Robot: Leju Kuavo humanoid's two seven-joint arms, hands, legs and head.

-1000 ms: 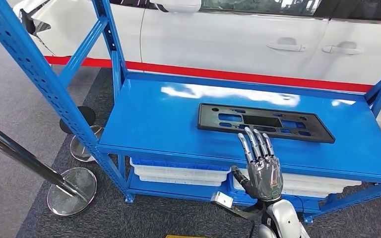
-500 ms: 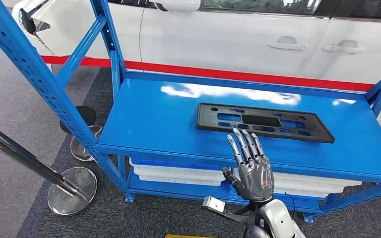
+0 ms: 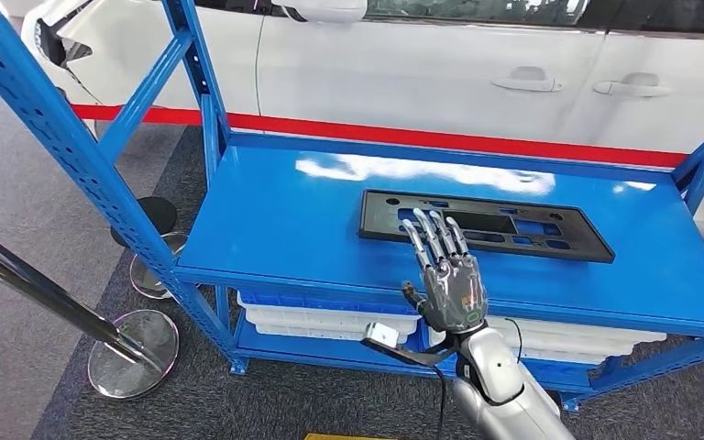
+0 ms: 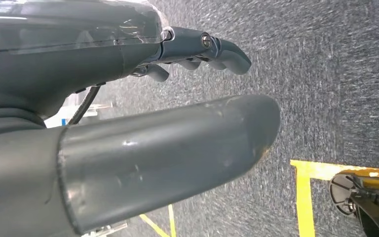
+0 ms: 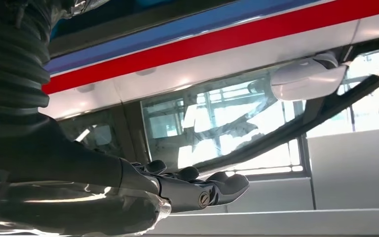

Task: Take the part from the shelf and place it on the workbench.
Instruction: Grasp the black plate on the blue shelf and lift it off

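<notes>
Shelf (image 3: 266, 220) part (image 3: 486, 225) (beneath hand (image 3: 449, 284)).

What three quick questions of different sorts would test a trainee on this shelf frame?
1. True or false: the right hand already grips the flat black plastic panel with cut-outs.
2. Multiple choice: the panel lies on A) the grey carpet, B) the blue metal shelf board, C) a white tray.
3. Fill in: behind the shelf stands a white ____ with a red stripe along its lower side.

Key:
1. False. The hand is raised with its fingers straight and spread, their tips over the panel, past its near edge, and holds nothing.
2. B.
3. Car.
</notes>
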